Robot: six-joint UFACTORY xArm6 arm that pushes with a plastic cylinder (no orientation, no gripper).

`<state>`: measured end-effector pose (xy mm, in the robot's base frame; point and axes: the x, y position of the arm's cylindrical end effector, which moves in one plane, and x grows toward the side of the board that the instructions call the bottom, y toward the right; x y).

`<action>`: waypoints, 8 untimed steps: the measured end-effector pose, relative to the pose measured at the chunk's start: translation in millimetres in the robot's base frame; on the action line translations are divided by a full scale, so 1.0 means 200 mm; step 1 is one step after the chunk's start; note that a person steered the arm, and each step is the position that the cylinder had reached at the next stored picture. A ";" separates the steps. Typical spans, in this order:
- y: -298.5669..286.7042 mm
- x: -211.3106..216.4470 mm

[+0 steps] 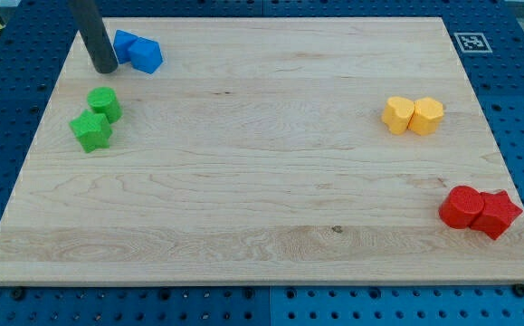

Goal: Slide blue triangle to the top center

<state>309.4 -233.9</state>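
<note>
Two blue blocks touch each other at the view's top left. The left one looks like the blue triangle, and the rod partly hides it. The right one looks like a blue cube. My tip rests on the board just left of and slightly below the blue triangle, close against it. I cannot tell whether it touches. The rod rises from there out of the view's top edge.
A green cylinder and a green star-like block sit below my tip at the left. Two yellow blocks touch at the right. Two red blocks touch at the bottom right. A marker tag lies beyond the wooden board's top right corner.
</note>
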 end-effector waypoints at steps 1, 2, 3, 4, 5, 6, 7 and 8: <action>-0.19 -0.02; -0.20 -0.02; -0.20 -0.14; -0.17 -0.22; -0.12 -0.22; 0.04 -0.21; 0.19 -0.21; 0.22 -0.20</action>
<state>269.8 -189.8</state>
